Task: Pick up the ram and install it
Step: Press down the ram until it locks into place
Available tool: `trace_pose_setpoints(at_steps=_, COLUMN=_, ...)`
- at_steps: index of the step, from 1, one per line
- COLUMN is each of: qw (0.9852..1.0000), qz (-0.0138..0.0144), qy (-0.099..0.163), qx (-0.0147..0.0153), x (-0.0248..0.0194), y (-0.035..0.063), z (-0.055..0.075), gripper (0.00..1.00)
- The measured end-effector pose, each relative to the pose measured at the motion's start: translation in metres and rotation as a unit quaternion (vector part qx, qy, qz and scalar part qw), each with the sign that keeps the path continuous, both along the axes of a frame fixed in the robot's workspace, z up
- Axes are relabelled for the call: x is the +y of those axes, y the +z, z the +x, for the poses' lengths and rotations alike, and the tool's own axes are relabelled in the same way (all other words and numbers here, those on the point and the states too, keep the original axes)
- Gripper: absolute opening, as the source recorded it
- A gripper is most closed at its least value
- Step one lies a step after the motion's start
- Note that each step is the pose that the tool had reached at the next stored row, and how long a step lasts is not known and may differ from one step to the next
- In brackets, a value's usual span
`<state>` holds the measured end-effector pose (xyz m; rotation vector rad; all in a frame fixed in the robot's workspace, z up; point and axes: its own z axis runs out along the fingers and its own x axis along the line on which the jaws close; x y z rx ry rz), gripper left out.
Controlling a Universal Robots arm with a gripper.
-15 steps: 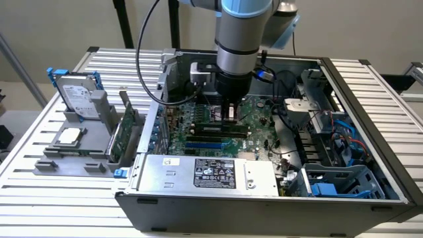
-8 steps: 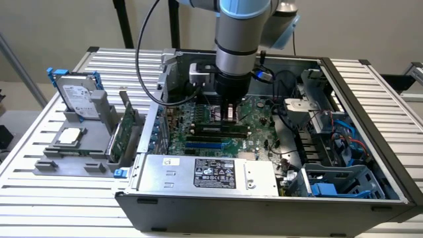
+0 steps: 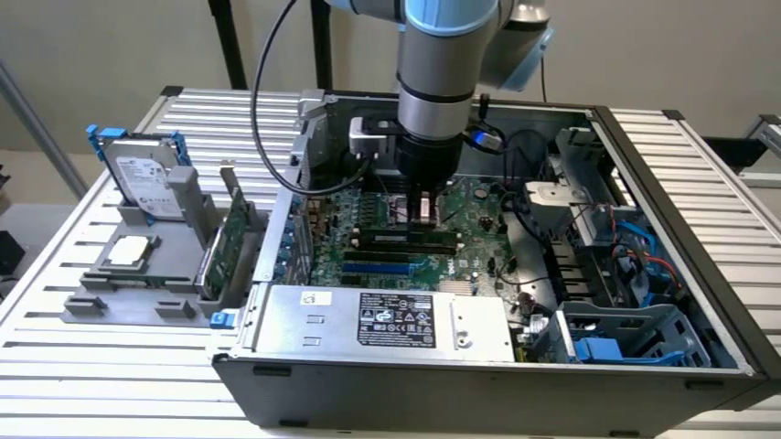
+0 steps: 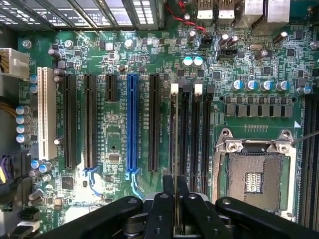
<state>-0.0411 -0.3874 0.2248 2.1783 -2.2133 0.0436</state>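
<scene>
My gripper (image 3: pixel 422 215) reaches down into the open computer case (image 3: pixel 683 210), just above the green motherboard (image 3: pixel 470 206). In the wrist view my gripper (image 4: pixel 176 183) is shut on the ram (image 4: pixel 176 139), which shows edge-on as a thin line between the two black fingers (image 4: pixel 162 209). The ram stands upright along a black memory slot with a white latch (image 4: pixel 174 89), one of several parallel slots (image 4: pixel 205 129). Whether it is touching the slot, I cannot tell.
Beside the memory slots lies the open CPU socket (image 4: pixel 254 174); on their other side run a blue expansion slot (image 4: pixel 132 124) and a white one (image 4: pixel 46 114). Outside the case, a grey holder (image 3: pixel 128 306) carries a hard drive (image 3: pixel 144 174) and an expansion card (image 3: pixel 226 242). The power supply (image 3: pixel 379 320) fills the left of the case's front.
</scene>
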Motion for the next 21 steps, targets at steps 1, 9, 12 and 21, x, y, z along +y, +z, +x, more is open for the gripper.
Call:
trace_pose_setpoints(at_steps=1, qw=1.0, qz=0.0, qy=0.0, qx=0.0, x=0.0002, y=-0.0003, z=0.0, gripper=0.0)
trace_pose_setpoints(at_steps=9, qw=1.0, qz=-0.0005, qy=0.0, qx=-0.0001, x=0.0004, y=-0.0038, z=0.0, gripper=0.0)
trace_pose_setpoints(at_steps=12, qw=1.0, qz=-0.0004, qy=0.0, qx=0.0, x=0.0004, y=-0.004, z=-0.001, gripper=1.0)
trace_pose_setpoints(at_steps=21, qw=1.0, qz=0.0012, qy=0.0, qx=0.0, x=-0.0001, y=0.0233, z=-0.006, gripper=1.0)
